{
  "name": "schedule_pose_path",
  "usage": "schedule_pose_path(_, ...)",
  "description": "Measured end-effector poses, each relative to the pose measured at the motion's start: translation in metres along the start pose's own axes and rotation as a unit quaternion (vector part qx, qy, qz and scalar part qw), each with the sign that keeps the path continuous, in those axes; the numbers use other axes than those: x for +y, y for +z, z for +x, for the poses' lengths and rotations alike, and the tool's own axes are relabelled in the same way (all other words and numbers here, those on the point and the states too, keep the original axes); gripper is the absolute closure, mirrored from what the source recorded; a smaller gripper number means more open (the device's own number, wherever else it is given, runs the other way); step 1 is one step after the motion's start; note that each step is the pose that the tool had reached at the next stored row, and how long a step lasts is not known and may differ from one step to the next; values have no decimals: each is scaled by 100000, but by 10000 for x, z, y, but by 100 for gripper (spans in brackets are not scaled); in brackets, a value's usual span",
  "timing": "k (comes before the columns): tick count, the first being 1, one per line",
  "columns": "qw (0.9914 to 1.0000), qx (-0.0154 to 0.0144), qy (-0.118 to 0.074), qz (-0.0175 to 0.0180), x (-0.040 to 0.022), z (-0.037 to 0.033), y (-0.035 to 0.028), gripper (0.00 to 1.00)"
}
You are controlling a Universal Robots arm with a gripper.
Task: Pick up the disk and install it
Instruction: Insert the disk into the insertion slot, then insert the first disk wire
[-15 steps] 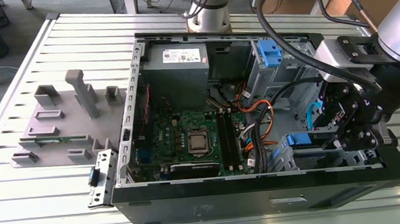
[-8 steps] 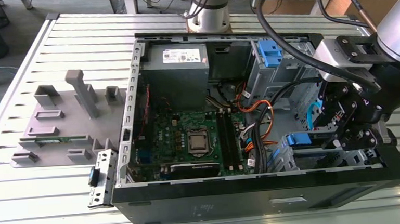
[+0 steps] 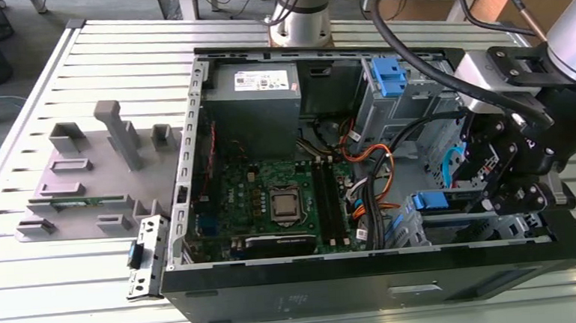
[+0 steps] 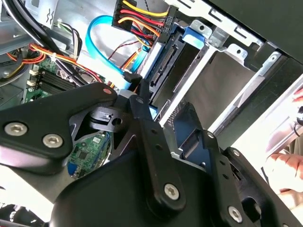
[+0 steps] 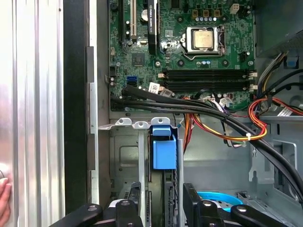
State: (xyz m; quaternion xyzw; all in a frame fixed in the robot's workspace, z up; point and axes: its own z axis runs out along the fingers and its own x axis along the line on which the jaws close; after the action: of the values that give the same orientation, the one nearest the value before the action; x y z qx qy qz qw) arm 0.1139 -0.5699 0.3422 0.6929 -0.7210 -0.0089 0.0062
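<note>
Open black tower computer case point(image 3: 376, 284) lay on its side on the ribbed aluminium table point(image 3: 36, 297).

The black multi-link gripper point(image 3: 515, 193) hung inside the case at the exterior view's right, over the bare-metal drive cage point(image 3: 492, 228).

Disk point(image 5: 164, 151), a flat hard drive in a blue plastic rail frame, stood on edge inside that cage. Its blue tab end faced the green motherboard point(image 5: 189, 61).

In the first wrist view the two black fingers point(image 5: 135, 203) were spread, one on each side of the disk's edge. A strip of cage wall showed between each finger and the disk. Contact with the disk could not be made out.

A light-blue flat cable point(image 3: 453, 159) looped just beside the gripper. A bundle of orange, yellow and red wires point(image 5: 222, 130) crossed between the cage and the motherboard.

A grey metal power-supply box with a white sticker point(image 3: 253, 88) sat at the far end of the case. A second blue plastic latch point(image 3: 388, 73) sat in the bay beside it.

A grey moulded fixture plate with upright holders point(image 3: 79, 182) lay on the table at the exterior view's left, just beside the case.

A person's hand point(image 4: 284, 165) rested outside the case wall in the second wrist view.
</note>
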Motion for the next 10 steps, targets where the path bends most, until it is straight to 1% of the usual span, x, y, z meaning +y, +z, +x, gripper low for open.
schedule_pose_path(5,100000,-6,0,-1,1,0,-57,52)
schedule_pose_path(8,100000,-27,2,-2,2,0,-59,52)
schedule_pose_path(10,100000,-6,2,0,2,0,-76,52)
